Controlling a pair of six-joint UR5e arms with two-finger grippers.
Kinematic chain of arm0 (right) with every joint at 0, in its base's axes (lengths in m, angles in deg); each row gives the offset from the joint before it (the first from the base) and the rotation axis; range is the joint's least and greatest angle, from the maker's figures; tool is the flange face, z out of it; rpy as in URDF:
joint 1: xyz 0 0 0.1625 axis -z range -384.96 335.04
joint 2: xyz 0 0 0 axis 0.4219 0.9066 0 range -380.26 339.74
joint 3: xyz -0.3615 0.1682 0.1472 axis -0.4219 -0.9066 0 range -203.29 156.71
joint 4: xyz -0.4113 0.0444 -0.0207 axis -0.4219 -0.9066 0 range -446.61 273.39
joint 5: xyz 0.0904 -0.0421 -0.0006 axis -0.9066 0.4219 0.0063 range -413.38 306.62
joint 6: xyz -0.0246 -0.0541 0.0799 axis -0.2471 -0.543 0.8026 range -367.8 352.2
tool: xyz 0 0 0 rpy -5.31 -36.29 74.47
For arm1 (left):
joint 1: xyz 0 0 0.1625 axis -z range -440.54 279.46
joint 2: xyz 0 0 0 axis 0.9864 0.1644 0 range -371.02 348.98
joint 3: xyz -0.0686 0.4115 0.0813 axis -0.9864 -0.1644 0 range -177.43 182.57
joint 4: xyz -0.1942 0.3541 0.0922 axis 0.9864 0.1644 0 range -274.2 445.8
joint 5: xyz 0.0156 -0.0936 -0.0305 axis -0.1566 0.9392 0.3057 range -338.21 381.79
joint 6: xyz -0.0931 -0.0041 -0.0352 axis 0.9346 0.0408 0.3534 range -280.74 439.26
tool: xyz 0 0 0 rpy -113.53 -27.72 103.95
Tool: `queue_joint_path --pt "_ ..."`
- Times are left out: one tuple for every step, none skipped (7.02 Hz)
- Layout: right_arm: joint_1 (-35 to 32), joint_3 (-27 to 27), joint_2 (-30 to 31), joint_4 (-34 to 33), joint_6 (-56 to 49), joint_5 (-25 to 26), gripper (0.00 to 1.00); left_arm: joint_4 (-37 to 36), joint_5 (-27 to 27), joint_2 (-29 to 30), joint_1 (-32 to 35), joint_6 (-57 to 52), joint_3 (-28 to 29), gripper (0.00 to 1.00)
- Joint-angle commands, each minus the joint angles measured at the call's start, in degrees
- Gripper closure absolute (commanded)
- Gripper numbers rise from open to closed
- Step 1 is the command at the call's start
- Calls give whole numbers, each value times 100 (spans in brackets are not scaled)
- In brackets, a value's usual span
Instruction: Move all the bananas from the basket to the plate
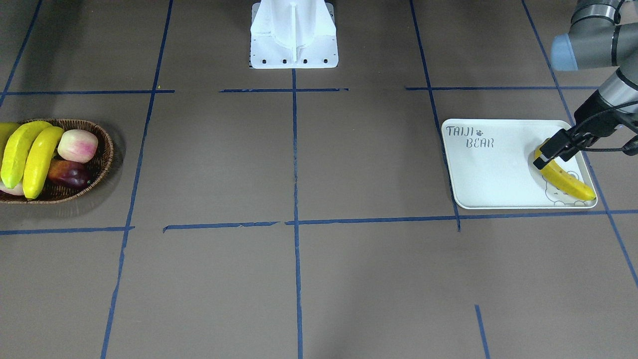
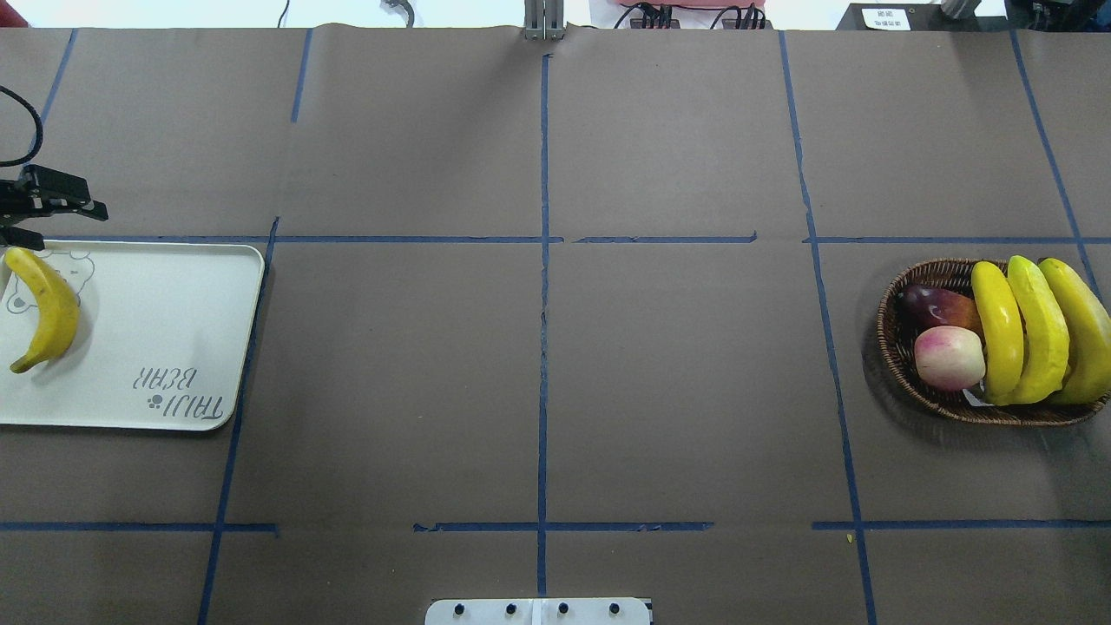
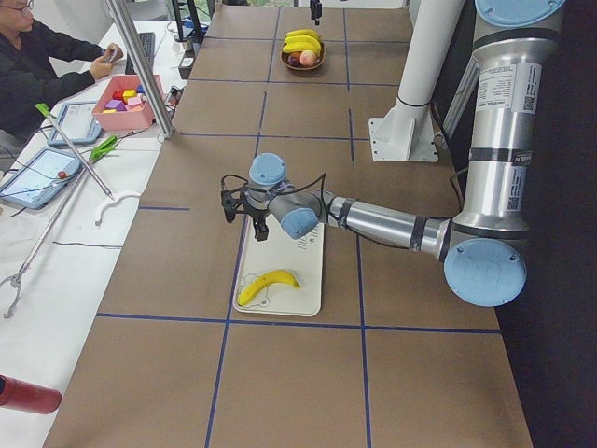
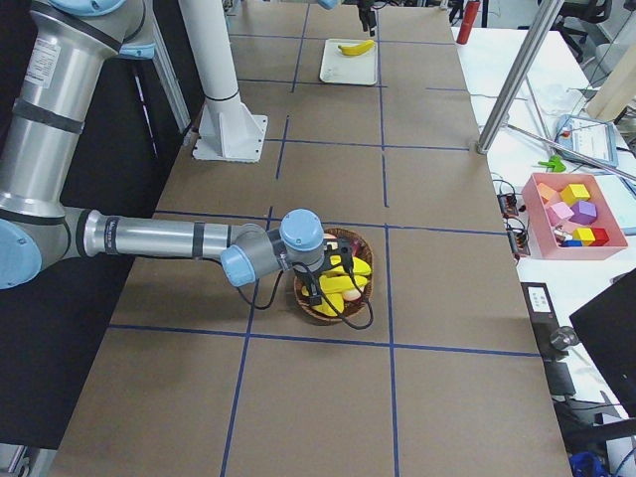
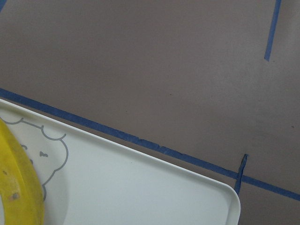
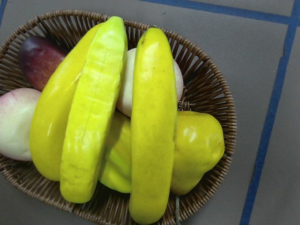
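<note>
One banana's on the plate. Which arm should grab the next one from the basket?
Right. The right claw hangs over the basket and its bananas; the left claw is far away, at the plate.

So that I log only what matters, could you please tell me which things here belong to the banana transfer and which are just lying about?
Belong to the job:
golden banana, lying on the plate
smooth yellow bananas, in the basket
ridged yellow banana, in the basket

Just lying about:
peach
dark red fruit
pear-shaped yellow fruit
pink box of blocks
</note>
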Motion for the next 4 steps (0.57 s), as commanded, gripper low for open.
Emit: queue_joint_path --pt "195 -127 -65 9 0 14 0 0 -8 -9 -3 0 6 0" --pt "275 -136 -196 -34 9 6 1 0 -8 -9 -3 0 6 0" --pt "371 -318 -389 -44 1 14 1 0 -8 -9 -3 0 6 0" --pt "372 -503 -478 0 1 14 1 0 -8 -18 -3 0 6 0"
